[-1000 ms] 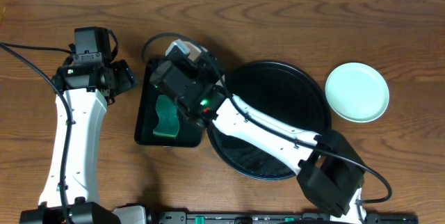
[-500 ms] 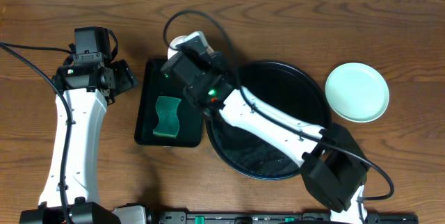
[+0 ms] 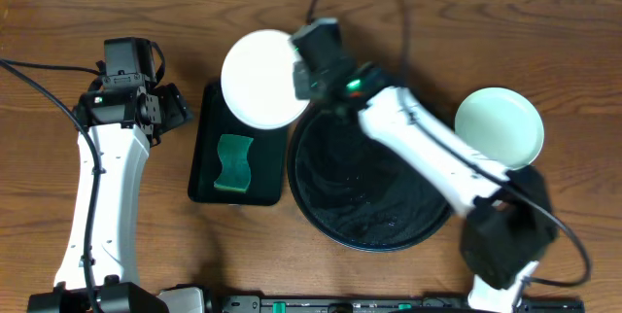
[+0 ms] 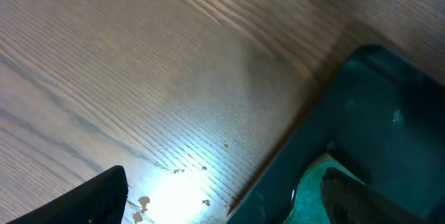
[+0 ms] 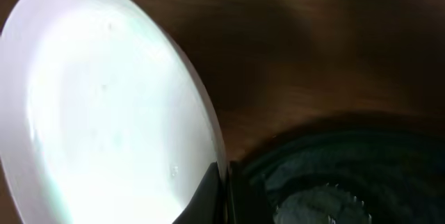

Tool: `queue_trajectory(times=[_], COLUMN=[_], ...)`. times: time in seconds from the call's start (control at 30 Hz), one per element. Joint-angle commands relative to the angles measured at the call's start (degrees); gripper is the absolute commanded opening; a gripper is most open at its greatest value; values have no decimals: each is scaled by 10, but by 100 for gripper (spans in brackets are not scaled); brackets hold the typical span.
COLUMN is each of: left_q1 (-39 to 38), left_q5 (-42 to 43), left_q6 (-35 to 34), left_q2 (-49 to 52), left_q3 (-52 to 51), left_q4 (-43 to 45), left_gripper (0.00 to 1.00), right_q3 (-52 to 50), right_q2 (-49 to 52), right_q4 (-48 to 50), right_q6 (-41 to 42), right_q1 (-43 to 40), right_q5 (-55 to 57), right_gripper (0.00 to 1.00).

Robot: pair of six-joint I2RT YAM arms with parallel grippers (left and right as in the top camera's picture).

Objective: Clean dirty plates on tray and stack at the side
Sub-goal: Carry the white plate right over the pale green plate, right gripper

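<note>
Plates, two counted: white plate (image 3: 255,80) was pinched by right end effector (image 5: 226,188); mint plate (image 3: 499,128) lay near right edge; left end effector (image 3: 179,109) stood spread.

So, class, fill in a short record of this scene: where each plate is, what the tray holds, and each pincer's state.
black tray: no plates on it
white plate: gripped at its rim by right pincer, left of black tray
mint plate: on the table, right of black tray
left pincer: open, holding nothing
sponge: in the green tray

The wooden table (image 3: 437,2) carries the black tray (image 3: 350,206), a green tray (image 3: 207,128) and a mint plate (image 3: 503,123) — possibly a stack.
</note>
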Motion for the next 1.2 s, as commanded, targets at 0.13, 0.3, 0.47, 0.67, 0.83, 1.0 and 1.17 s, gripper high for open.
queue_trajectory(times=[0.13,0.3,0.47,0.67,0.83,1.0,1.17], left_q1=[2,2,2,2,2,2,2], left_q5=[-7,-7,-7,-7,-7,-7,-7], left_q6=[3,3,3,3,3,3,3], left_q2=[1,1,1,1,1,1,1], left_q3=[3,3,3,3,3,3,3], left_q4=[-1,-1,-1,-1,-1,-1,-1], left_gripper=[89,89,89,89,89,89,89], right_q3=[10,10,10,6,-22,-78,-137], right_q2=[-51,-51,-51,-51,-51,-51,-51], right_q4=[-68,-149,-217,-307,-349,-337,-306], right_q6=[25,25,25,25,25,36,52], right_q1=[-136,-226,-318,-414,-468,-495,-516], right_q5=[-277,-279,-258,-145,-80,-42,6], right_gripper=[1,1,1,1,1,1,1])
